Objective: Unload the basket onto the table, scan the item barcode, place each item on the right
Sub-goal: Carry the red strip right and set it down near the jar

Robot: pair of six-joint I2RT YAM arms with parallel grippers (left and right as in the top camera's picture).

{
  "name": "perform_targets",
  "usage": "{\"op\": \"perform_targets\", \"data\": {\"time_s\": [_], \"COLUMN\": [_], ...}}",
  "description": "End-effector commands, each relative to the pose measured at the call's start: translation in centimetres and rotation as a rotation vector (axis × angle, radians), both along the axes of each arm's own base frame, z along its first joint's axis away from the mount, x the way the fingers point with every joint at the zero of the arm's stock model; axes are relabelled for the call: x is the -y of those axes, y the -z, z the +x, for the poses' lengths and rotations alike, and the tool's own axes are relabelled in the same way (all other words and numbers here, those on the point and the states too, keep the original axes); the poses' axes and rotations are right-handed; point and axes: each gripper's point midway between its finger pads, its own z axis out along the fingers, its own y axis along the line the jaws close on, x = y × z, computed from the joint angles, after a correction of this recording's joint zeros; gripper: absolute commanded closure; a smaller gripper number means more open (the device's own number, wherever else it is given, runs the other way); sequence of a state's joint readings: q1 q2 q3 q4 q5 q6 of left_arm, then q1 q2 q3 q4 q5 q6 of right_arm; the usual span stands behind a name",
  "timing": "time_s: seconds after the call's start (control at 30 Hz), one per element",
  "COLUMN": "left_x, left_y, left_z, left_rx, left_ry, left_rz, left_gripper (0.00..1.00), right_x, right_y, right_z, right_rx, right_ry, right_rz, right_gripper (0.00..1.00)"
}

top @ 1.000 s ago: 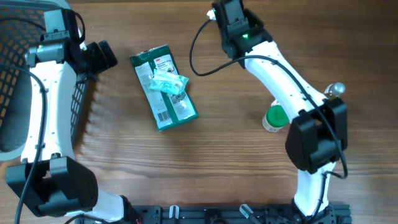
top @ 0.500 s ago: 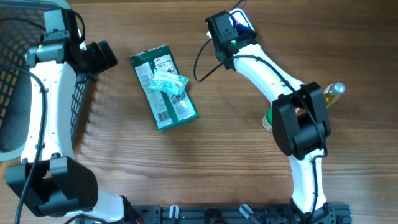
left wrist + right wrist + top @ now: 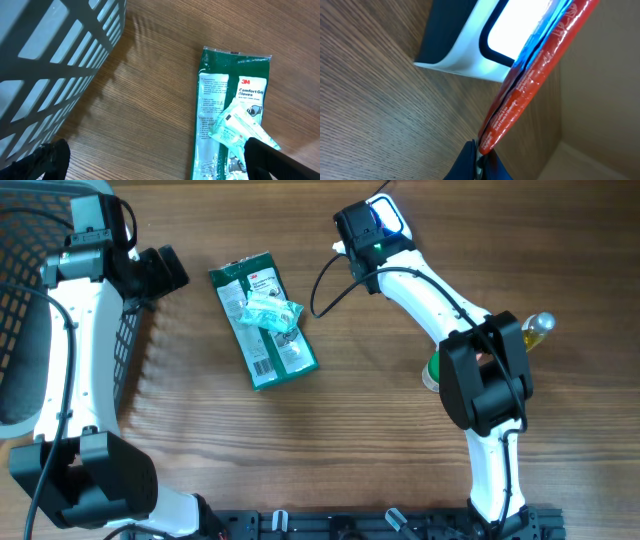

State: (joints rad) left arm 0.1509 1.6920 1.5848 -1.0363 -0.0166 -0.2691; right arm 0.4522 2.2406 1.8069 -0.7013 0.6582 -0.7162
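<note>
step in hand: the scan itself. right jaws are pressed tight on the lower edge of a thin red packet, held edge-on w/ some blue showing on the side toward the scanner, whose window glows bright, at the far side of the bench. packet looks just beside the window; can't tell if touching. next move, i'd say: turn or slide the packet so its barcode faces the window squarely, hold steady, keep the pinch. left jaws are spread wide & empty, near the basket, over bare bench beside the green glove pack, which lies flat w/ a small pale sachet on it. hard to make out: no barcode on the red packet visible in any view; packet seen edge-on only; in overhead the arm covers most of scanner & packet, can't separate them; no sign whether a scan has registered.
</note>
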Motion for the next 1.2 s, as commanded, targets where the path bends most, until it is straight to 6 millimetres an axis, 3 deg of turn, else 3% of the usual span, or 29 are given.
{"op": "perform_targets", "data": {"time_s": [0.0, 0.17, 0.33, 0.37, 0.5, 0.6, 0.73, 0.8, 1.03, 1.17], "left_x": [-0.2, -0.2, -0.2, -0.2, -0.2, -0.2, -0.2, -0.2, -0.2, -0.2], "left_y": [0.1, 0.1, 0.1, 0.1, 0.1, 0.1, 0.1, 0.1, 0.1, 0.1], "left_z": [0.1, 0.1, 0.1, 0.1, 0.1, 0.1, 0.2, 0.1, 0.1, 0.1], "left_rx": [0.001, 0.001, 0.001, 0.001, 0.001, 0.001, 0.002, 0.001, 0.001, 0.001], "left_ry": [-0.011, -0.011, -0.011, -0.011, -0.011, -0.011, -0.011, -0.011, -0.011, -0.011], "left_rz": [-0.007, -0.007, -0.007, -0.007, -0.007, -0.007, -0.007, -0.007, -0.008, -0.007], "left_gripper": [0.00, 0.00, 0.00, 0.00, 0.00, 0.00, 0.00, 0.00, 0.00, 0.00], "right_x": [-0.1, 0.3, 0.1, 0.1, 0.6, 1.6, 4.5, 6.2, 10.4, 11.6], "right_y": [1.0, 0.0, -5.4, -7.3, -11.6, -13.4, -12.0, -10.8, -7.2, -5.1], "right_z": [-0.2, -0.3, -1.3, -2.1, -5.7, -9.8, -16.6, -18.3, -20.4, -21.1], "right_rx": [-0.022, 0.024, 0.109, 0.126, 0.119, 0.060, -0.119, -0.153, -0.210, -0.218], "right_ry": [0.002, 0.076, 0.136, 0.158, 0.214, 0.335, 0.697, 0.821, 0.933, 0.957], "right_rz": [0.014, 0.059, 0.206, 0.261, 0.374, 0.490, 0.577, 0.548, 0.417, 0.374], "right_gripper": [0.96, 0.96, 0.96, 0.96, 0.96, 0.96, 0.96, 0.96, 0.96, 0.94]}}
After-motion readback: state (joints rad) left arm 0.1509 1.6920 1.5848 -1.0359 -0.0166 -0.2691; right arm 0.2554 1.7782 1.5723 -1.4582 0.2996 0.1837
